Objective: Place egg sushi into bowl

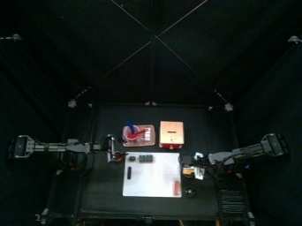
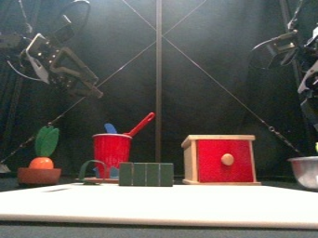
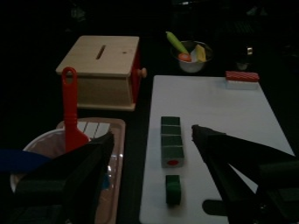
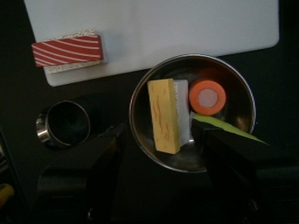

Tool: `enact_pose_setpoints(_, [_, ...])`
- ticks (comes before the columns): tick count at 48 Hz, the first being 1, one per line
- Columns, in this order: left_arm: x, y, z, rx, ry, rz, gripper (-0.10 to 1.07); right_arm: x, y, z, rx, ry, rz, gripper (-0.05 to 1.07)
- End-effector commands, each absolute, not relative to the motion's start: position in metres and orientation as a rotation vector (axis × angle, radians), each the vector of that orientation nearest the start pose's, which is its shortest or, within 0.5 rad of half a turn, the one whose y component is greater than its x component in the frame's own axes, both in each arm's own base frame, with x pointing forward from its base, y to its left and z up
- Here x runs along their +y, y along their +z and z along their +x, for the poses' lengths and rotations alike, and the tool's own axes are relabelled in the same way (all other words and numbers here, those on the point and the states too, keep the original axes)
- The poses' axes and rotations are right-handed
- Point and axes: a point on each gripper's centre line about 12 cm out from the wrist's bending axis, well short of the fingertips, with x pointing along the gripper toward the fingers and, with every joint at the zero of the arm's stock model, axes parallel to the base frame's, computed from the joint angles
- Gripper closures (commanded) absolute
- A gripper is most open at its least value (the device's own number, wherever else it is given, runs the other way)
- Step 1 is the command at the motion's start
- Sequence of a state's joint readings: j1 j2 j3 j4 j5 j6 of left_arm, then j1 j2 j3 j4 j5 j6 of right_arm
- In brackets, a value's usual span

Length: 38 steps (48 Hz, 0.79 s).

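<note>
Just below the right end effector [image 4: 163, 144] a shiny, smooth metal bowl [image 4: 233, 131] holds the matt, plastic-looking egg sushi [image 4: 166, 114], while ahead of the left end effector [image 3: 146, 162] stands a smooth bare-wood box [image 3: 100, 66].

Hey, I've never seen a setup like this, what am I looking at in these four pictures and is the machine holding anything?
It is a robot with two black arms at a small black table. One picture looks straight down, one looks level from the table's front edge, and two come from cameras on the wrists. The right gripper hangs open above a metal bowl; the yellow egg sushi already lies inside, beside an orange slice. The left gripper is open too, so nothing is held. Nearby are a white mat, a red cup and a wooden box.
</note>
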<state>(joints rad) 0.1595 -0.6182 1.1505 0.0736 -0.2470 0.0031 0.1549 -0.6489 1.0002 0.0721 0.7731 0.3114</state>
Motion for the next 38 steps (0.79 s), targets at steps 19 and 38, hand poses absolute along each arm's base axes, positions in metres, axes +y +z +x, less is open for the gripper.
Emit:
enact_pose_setpoints(19, [0.036, 0.234, 0.249, 0.219, 0.123, 0.063, -0.05, 0.006, 0.246, 0.242, 0.557, -0.042, 0.134, 0.11])
enact_pose_setpoints(38, [0.034, 0.233, 0.249, 0.213, 0.107, 0.09, -0.05, -0.007, 0.24, 0.252, 0.414, -0.046, 0.084, 0.11])
